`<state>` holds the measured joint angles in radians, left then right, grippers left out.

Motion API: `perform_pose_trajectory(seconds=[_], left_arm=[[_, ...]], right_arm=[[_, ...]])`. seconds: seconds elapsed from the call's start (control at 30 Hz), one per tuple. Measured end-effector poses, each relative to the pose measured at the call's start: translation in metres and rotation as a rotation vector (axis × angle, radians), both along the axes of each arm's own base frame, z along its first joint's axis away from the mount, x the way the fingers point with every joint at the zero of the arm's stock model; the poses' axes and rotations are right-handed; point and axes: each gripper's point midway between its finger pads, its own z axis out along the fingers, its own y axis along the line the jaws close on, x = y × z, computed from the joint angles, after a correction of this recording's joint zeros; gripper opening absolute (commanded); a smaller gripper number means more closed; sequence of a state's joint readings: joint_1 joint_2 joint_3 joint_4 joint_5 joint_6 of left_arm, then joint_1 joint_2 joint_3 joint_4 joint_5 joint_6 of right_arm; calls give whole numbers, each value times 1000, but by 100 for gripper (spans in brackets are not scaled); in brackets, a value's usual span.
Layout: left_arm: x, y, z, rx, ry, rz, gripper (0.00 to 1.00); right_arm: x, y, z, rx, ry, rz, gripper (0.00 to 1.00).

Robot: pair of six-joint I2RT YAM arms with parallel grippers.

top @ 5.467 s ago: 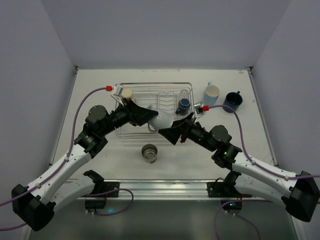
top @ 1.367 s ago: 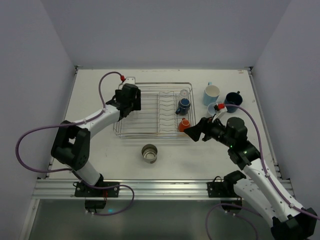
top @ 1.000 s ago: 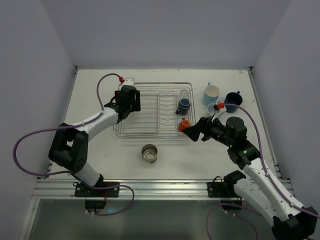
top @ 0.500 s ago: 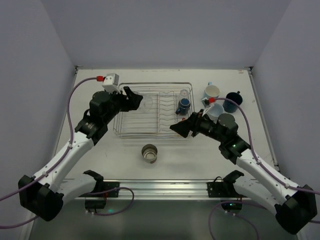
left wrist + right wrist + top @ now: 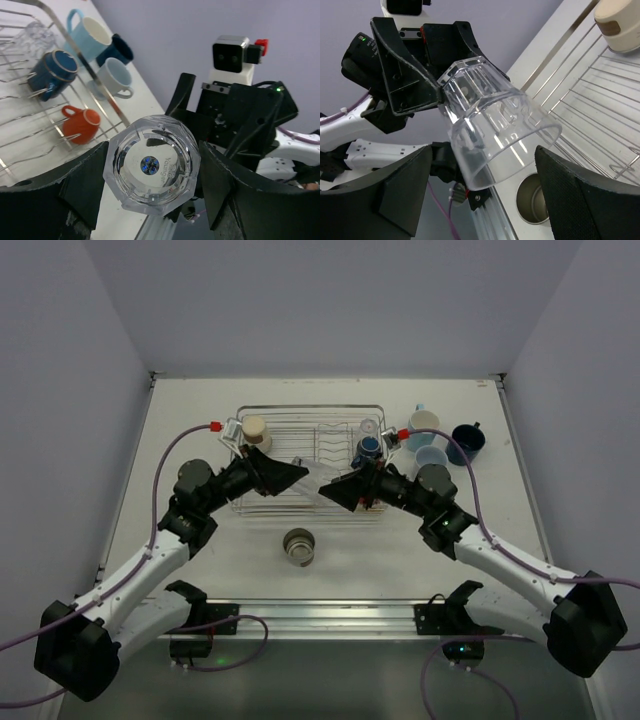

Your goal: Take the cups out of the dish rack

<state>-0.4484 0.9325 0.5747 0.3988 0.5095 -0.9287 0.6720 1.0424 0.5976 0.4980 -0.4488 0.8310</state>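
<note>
Holds the clear glass [image 5: 490, 110] sideways in mid-air over the near half of the dish rack [image 5: 310, 408], with the left gripper [image 5: 152, 167] clamped on the faceted base and the open mouth turned toward the right gripper [image 5: 334, 493]. Keeps the right fingers [image 5: 395, 195] spread wide on either side of the rim, apparently not yet touching. Looks like a hand-over, so risks a drop at the swap. If released on the left before closing firmly on the right, falls onto the wires, or onto the dark blue mug [image 5: 368, 447] and the orange cup [image 5: 82, 122] standing in the rack close by. Risks a slip as well, with smooth tapered walls and a pinch across a wide rim. Could also bump fingertip against fingertip, with both grippers so near each other. Calls for care at the set-down too. Has to avoid the light blue mug [image 5: 424, 425], small pale cup [image 5: 432, 458] and navy mug [image 5: 465, 440] crowded on the table right of the rack, plus the metallic cup [image 5: 299, 545] in front of it. Leaves a beige cup [image 5: 256, 428] and a second glass [image 5: 369, 426] at the rack's far side to unload.
</note>
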Motion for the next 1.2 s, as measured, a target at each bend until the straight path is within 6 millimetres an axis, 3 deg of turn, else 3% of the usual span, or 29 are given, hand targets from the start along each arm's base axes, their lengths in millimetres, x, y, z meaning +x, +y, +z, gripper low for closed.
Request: perform_pose_trajectory(seconds=[0.07, 0.2, 0.23, 0.3, 0.33, 0.37, 0.4, 0.43, 0.53, 0.6, 0.73, 0.83, 0.93, 1.07, 1.2], left_arm=[[-8, -5, 8, -41, -14, -39, 12], [-19, -12, 18, -92, -32, -90, 19], [-20, -13, 19, -97, -38, -95, 24], [-19, -13, 19, -99, -36, -90, 29], [-19, -13, 19, -100, -36, -91, 34], [-19, -13, 20, -105, -35, -92, 46], [-20, -14, 22, -111, -36, -96, 55], [-22, -14, 23, -113, -39, -102, 70], [-25, -14, 25, -90, -57, -98, 93], [-21, -11, 22, -32, -68, -72, 100], [-16, -5, 30, 64, -114, -26, 100], [-14, 4, 42, 133, -170, 15, 100], [-17, 15, 44, 212, -209, 49, 100], [-20, 34, 30, 335, -229, 106, 100], [-24, 55, 13, 437, -247, 170, 100]], right_arm=[[0, 2, 6, 16, -10, 5, 79], [-1, 7, 22, 66, -42, 23, 55], [-1, 8, 26, 80, -46, 28, 39], [-5, 10, 35, 112, -57, 49, 24], [-6, 10, 39, 123, -66, 52, 8], [-8, 10, 42, 133, -65, 63, 3], [-11, 11, 45, 149, -59, 79, 0], [-15, 12, 50, 165, -57, 96, 0], [-20, 11, 52, 160, -60, 104, 0], [-15, 7, 44, 115, -47, 59, 0], [1, -14, 23, -35, -14, -92, 0], [15, -41, 21, -149, -15, -220, 0], [40, -87, 24, -241, -6, -396, 0], [78, -174, 19, -427, 49, -750, 0], [92, -248, -5, -623, 146, -1005, 0]])
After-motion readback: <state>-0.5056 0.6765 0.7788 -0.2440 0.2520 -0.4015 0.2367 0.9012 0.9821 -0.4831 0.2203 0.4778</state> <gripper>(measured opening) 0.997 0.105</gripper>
